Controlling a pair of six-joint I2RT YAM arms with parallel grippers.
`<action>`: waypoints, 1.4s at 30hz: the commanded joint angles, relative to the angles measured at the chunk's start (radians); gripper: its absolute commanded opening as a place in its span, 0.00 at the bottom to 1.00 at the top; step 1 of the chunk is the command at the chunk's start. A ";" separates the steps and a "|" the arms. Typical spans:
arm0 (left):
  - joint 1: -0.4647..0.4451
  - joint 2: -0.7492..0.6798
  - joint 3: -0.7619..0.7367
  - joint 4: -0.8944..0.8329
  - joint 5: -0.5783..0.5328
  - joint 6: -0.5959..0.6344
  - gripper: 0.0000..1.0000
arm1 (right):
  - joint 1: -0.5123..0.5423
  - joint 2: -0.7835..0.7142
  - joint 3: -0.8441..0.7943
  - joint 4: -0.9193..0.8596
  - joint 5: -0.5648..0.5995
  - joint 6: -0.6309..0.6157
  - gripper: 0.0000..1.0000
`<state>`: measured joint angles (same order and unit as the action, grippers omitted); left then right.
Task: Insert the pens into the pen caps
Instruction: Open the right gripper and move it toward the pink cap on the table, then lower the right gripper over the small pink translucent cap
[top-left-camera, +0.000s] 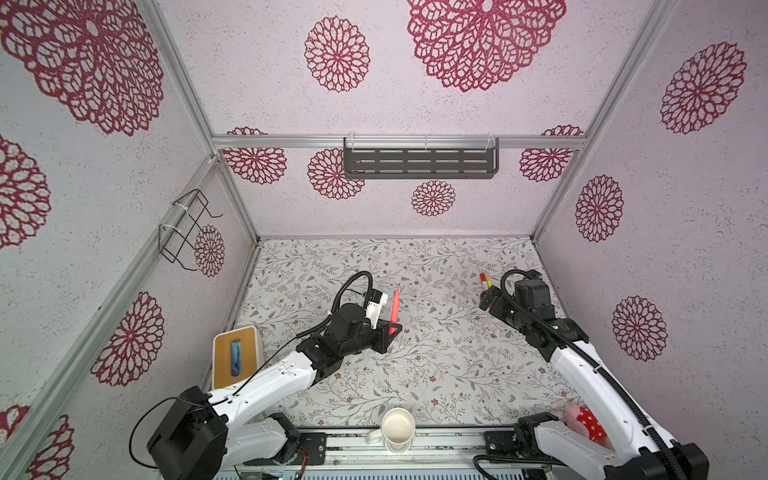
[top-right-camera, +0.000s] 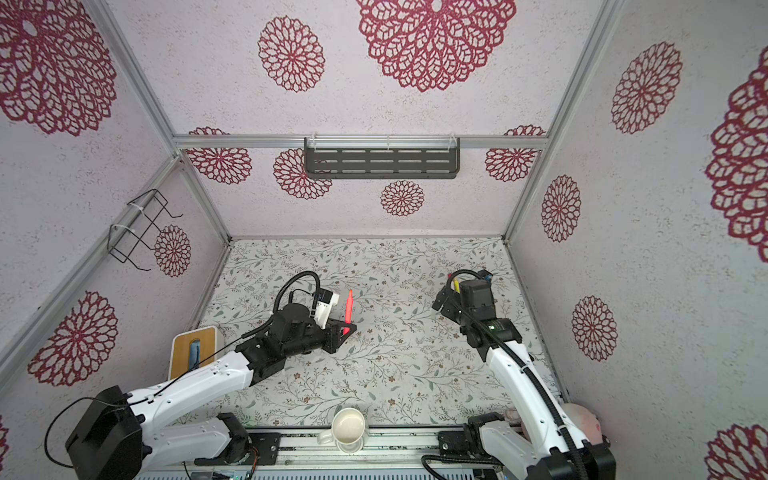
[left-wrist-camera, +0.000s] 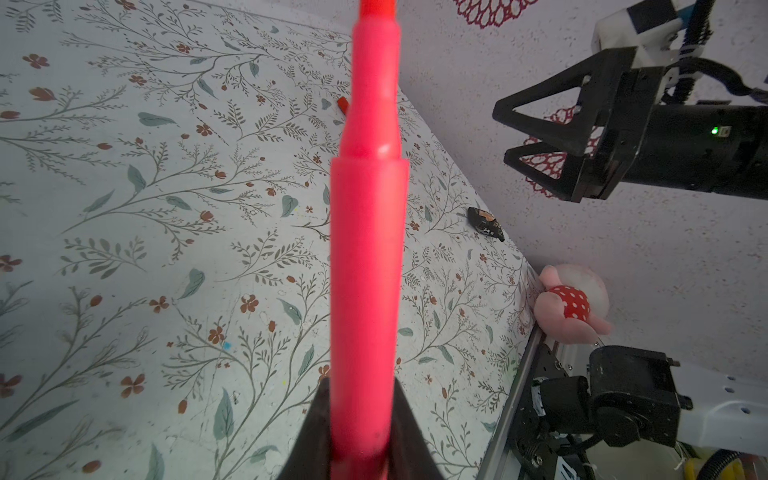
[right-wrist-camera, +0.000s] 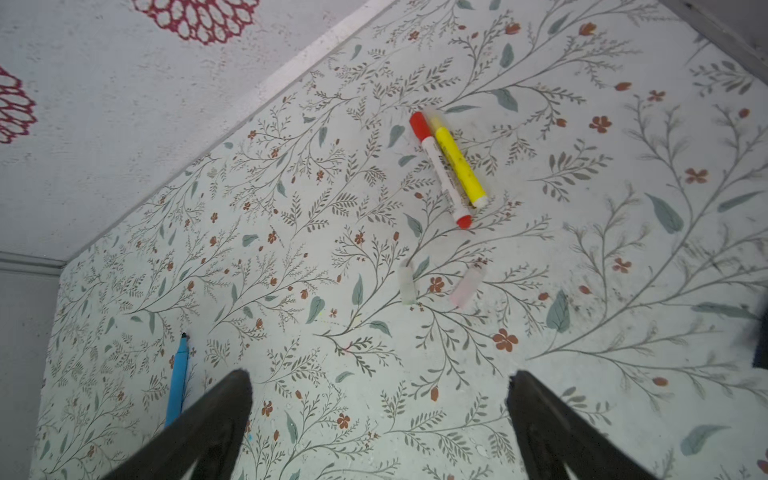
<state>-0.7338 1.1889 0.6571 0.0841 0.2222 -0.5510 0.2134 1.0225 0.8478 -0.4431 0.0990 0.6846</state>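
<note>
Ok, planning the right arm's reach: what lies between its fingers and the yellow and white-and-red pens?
A clear pen cap and a pinkish pen cap, lying apart on the table, as the right wrist view shows.

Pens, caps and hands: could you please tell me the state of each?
left hand: shut on pink pen.
pink pen: held, looks uncapped.
right hand: open, empty.
blue pen: lying uncapped.
white-and-red pen: lying, red cap on.
yellow pen: lying against it, seemingly capped.
clear cap: loose, empty.
pinkish cap: loose, empty.
</note>
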 joint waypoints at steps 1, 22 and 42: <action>0.011 -0.032 -0.013 0.031 -0.020 0.003 0.00 | -0.046 0.029 -0.004 -0.022 -0.050 0.026 0.99; 0.011 -0.045 0.009 -0.006 -0.020 -0.004 0.00 | -0.109 0.396 0.255 -0.384 0.115 0.326 0.98; 0.011 -0.152 -0.056 -0.033 -0.075 -0.018 0.00 | -0.122 0.709 0.441 -0.464 -0.035 0.400 0.90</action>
<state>-0.7319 1.0531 0.6060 0.0532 0.1646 -0.5617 0.0967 1.7100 1.2633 -0.8589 0.0719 1.0325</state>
